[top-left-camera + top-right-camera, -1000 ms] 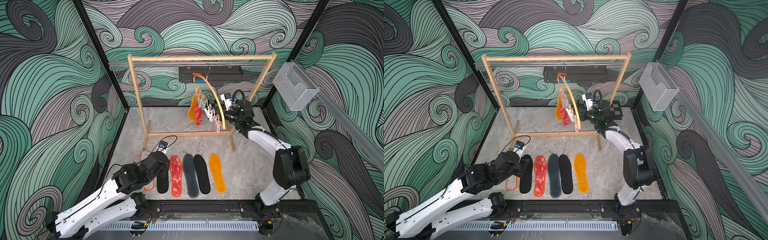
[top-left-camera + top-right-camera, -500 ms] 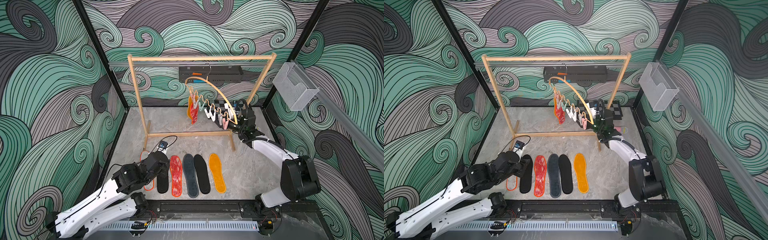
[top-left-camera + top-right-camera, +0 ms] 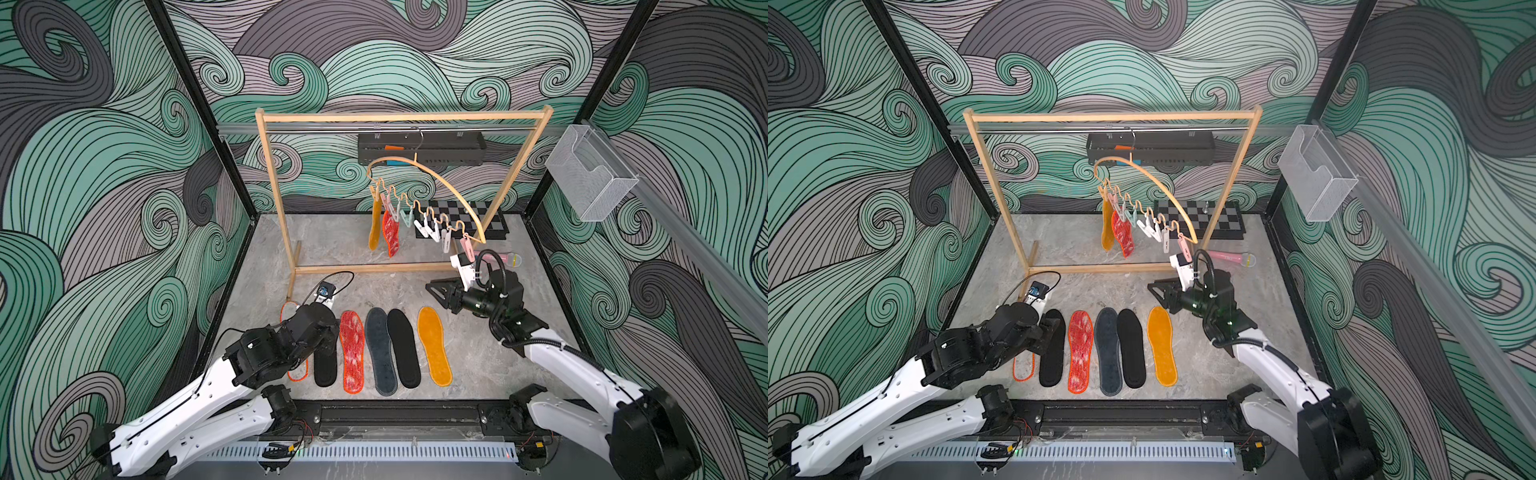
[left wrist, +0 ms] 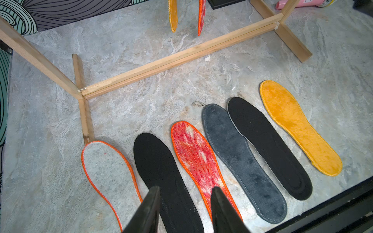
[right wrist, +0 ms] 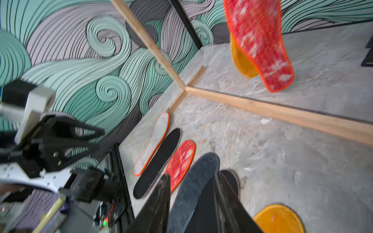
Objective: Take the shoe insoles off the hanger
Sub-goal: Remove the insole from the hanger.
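Six shoe insoles [image 3: 382, 353] lie in a row by the tabletop's [image 3: 469, 365] front edge. A mustard insole [image 3: 375, 226] and a red mottled insole [image 3: 390, 235] hang pegged on the tilted hanger [image 3: 434, 173], with bare surface beneath. The left claw [image 4: 185, 189] hovers low over the row and the right claw [image 3: 435, 294] is held level near the table's middle, both apart and empty.

From my remote station I see walls [image 3: 104, 166] papered in teal, grey and black swirls, black corner posts [image 3: 196, 104], a grey marbled surface [image 3: 478, 365] carrying a wooden rack frame [image 3: 399, 117] with a chessboard [image 3: 1229, 220] behind it, and a wire-mesh basket [image 3: 590, 178] on a wall rail [image 3: 690, 237].
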